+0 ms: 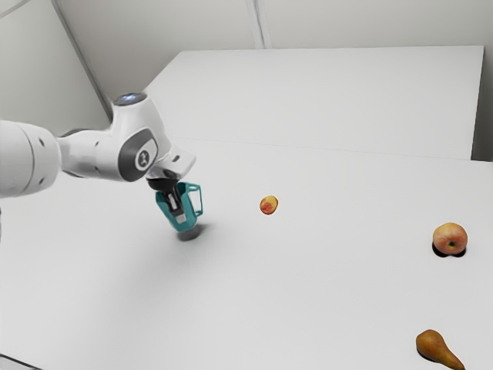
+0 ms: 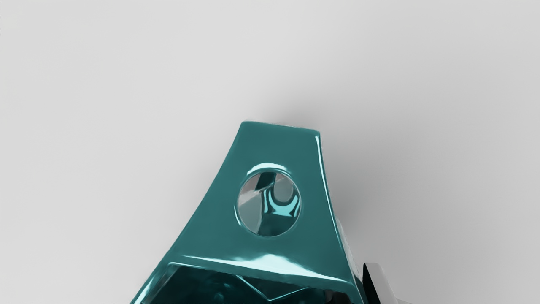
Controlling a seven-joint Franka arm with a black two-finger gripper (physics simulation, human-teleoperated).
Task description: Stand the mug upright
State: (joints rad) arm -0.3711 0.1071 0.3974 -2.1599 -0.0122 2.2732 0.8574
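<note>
Mug (image 1: 189, 211) held at a lean above the desk (image 1: 323, 293), toward the arm's side, mouth up and narrow base down. My tool (image 1: 179, 215) looks closed on its side wall; that grip seems to be what keeps the tilt. The handle (image 1: 200, 200) points away from it, out of the way. Releasing at this slant could topple it; I judge it needs levelling onto its base.

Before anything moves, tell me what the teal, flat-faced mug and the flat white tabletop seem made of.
The teal, flat-faced mug looks like glazed ceramic or hard plastic, glossy: sharp, bright highlights run along its edges. The flat white tabletop looks matte, perhaps laminate or paint, showing only soft shading.
</note>
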